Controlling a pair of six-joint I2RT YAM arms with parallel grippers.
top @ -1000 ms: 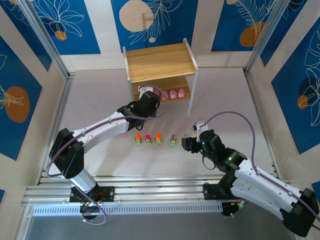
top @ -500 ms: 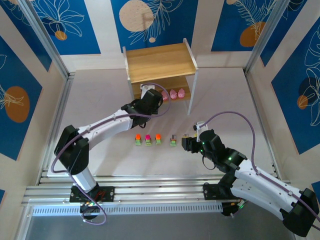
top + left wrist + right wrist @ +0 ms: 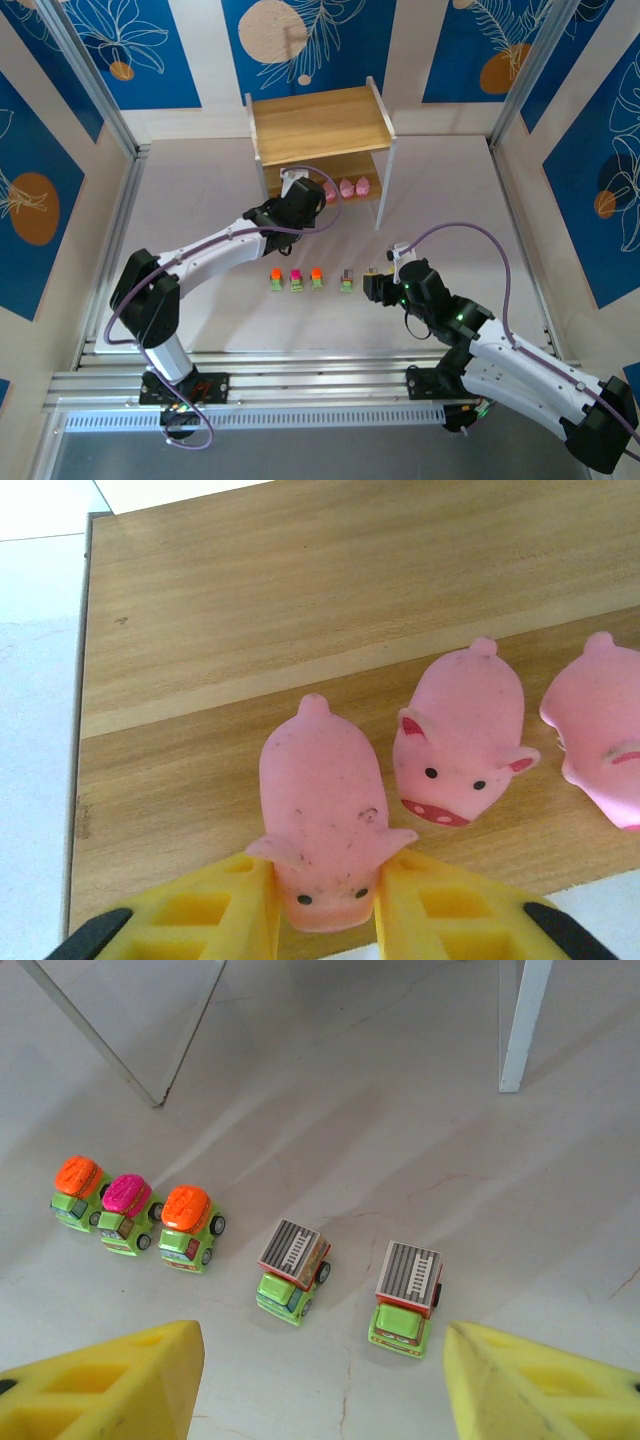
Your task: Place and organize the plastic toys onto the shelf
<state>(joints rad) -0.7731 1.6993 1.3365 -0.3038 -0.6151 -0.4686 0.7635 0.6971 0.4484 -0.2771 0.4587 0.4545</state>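
We are setting a pig (image 3: 322,820) on the lower shelf (image 3: 300,600) beside several others (image 3: 460,730); left fingers (image 3: 210,910) flank its head, gripping or not we cannot tell. Right fingers (image 3: 110,1380) hang open over five trucks (image 3: 290,1270) on the counter (image 3: 400,1110) (next: open, back out straight)

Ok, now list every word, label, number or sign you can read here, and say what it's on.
No readable text anywhere.
toy trucks: only grey stripes or plain coloured tops, no letters.
Each pink pig: painted eyes and snout dots, no writing.
shelf: bare wood, no label.
blue wall panels: leaf and circle patterns only.
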